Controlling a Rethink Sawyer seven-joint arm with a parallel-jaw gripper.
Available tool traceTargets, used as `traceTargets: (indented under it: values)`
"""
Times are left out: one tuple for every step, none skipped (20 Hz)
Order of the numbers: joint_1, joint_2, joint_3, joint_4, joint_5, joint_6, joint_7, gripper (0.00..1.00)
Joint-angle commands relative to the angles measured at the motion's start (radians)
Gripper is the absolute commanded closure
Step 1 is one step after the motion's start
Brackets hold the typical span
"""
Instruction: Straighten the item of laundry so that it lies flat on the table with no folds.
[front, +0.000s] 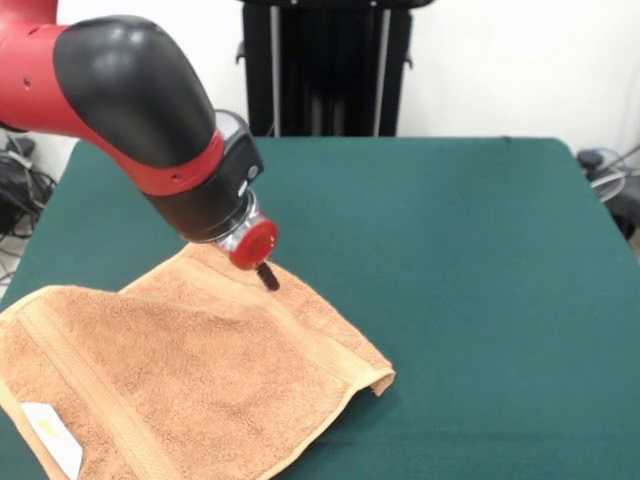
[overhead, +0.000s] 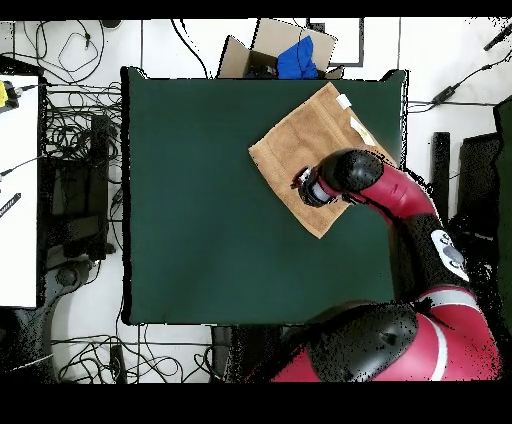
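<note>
Front view, near to far: white tag (front: 52, 436) at towel's 7 o'clock corner, facing up. Peach-orange terry towel (front: 180, 370) lies at table's near-left, skewed diamond-wise; 3 o'clock corner (front: 378, 378) curls up, edge there looks doubled under, so not yet flat. Gripper (front: 268, 277) sits at towel's 12 o'clock edge, tip low on cloth, probably pressing to drag that edge outward; jaw state cannot tell, only dark stub shows below red flange. Beyond: bare green table (front: 450, 230). Overhead: towel (overhead: 290, 145) near table corner, arm covering part.
</note>
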Motion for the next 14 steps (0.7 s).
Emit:
traceTargets:
  values:
    - [-0.006,0.017,0.130,0.109,-0.029,0.049,-0.190,0.00]
    - [0.018,0.000,0.096,0.105,-0.061,-0.019,-0.142,0.00]
    - [0.041,-0.018,0.062,0.101,-0.093,-0.086,-0.095,0.00]
    - [0.087,-0.051,-0.002,0.103,-0.139,-0.188,-0.011,0.00]
    - [0.112,-0.069,-0.039,0.104,-0.165,-0.239,0.036,0.00]
    - [0.152,-0.086,-0.096,0.111,-0.197,-0.339,0.124,0.00]
    - [0.167,-0.090,-0.117,0.115,-0.205,-0.371,0.159,0.00]
    - [0.197,-0.090,-0.159,0.118,-0.215,-0.430,0.229,0.00]
    - [0.212,-0.088,-0.180,0.120,-0.215,-0.458,0.259,0.00]
    - [0.249,-0.084,-0.228,0.121,-0.212,-0.506,0.325,0.00]
    - [0.268,-0.084,-0.253,0.123,-0.205,-0.519,0.342,0.00]
    - [0.290,-0.079,-0.284,0.122,-0.195,-0.540,0.358,0.00]
    - [0.313,-0.075,-0.315,0.120,-0.186,-0.561,0.374,0.00]
    - [0.339,-0.070,-0.348,0.121,-0.171,-0.578,0.387,0.00]
